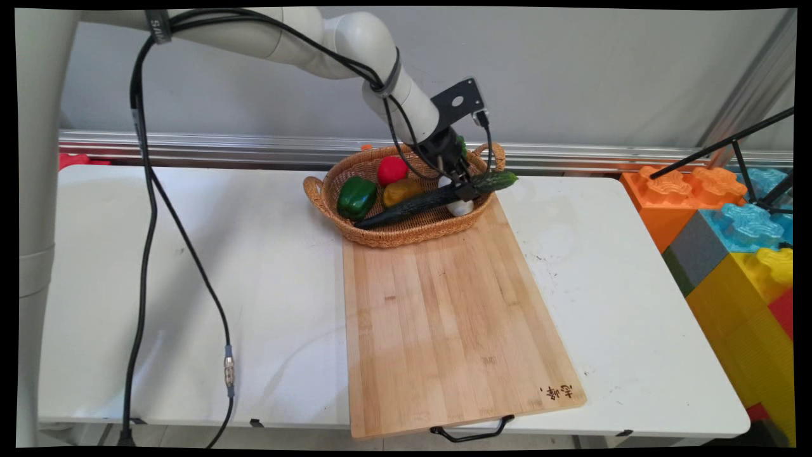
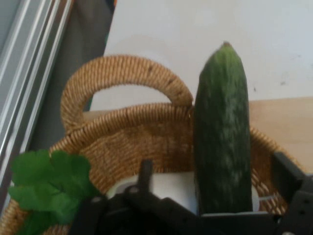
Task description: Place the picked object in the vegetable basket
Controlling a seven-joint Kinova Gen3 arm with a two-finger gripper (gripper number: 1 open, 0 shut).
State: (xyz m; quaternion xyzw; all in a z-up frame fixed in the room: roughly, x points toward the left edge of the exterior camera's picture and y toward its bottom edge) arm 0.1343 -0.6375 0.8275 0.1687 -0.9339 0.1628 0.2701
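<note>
A long dark green cucumber (image 1: pixel 412 204) (image 2: pixel 222 137) lies slanted in a woven basket (image 1: pixel 393 240) (image 2: pixel 142 132). Its right tip pokes out over the rim beside the handle. My gripper (image 1: pixel 466 189) (image 2: pixel 215 208) reaches down into the basket's right end and is open around the cucumber near that tip. Under it sits a white item (image 1: pixel 461 206) (image 2: pixel 166 188). The basket also holds a green pepper (image 1: pixel 356 197), a red vegetable (image 1: pixel 392 169), a yellow one (image 1: pixel 401 190) and green leaves (image 2: pixel 49 183).
A wooden cutting board (image 1: pixel 444 317) lies just in front of the basket and reaches the table's near edge. Large coloured blocks (image 1: pixel 736 241) and a black tripod leg (image 1: pixel 729 143) stand off the table's right end. Black cables (image 1: pixel 146 254) hang at the left.
</note>
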